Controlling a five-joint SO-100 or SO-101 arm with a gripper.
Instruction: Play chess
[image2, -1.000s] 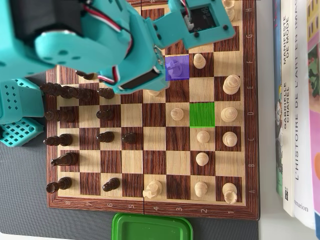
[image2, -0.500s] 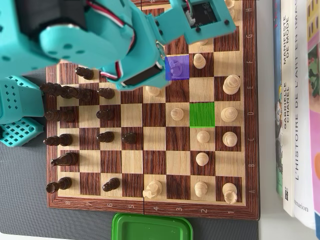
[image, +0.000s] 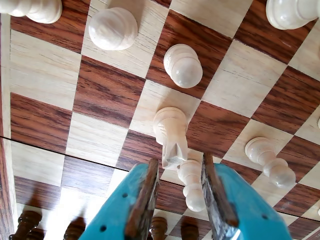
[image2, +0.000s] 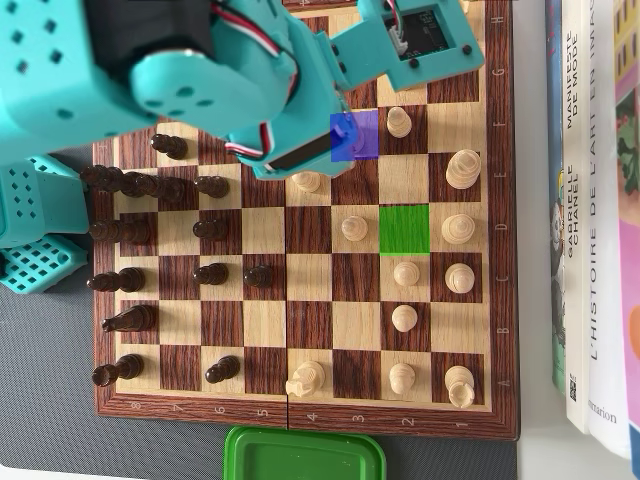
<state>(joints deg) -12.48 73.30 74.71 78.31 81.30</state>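
In the wrist view the teal end effector hung spread over a white knight, its fingers either side and seemingly not touching it, a white pawn just beyond. Overhead, the chessboard covered the bench, black pieces toward its left edge, white toward its right.

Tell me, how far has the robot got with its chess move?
Done: the game is under way, with a dark pawn and a white pawn already out mid-board. In hand: the gripper is open above the blue-marked square, jaws either side of a white piece, not visibly clamped. Left: grip, lift and set it down, probably on the empty green-marked square.
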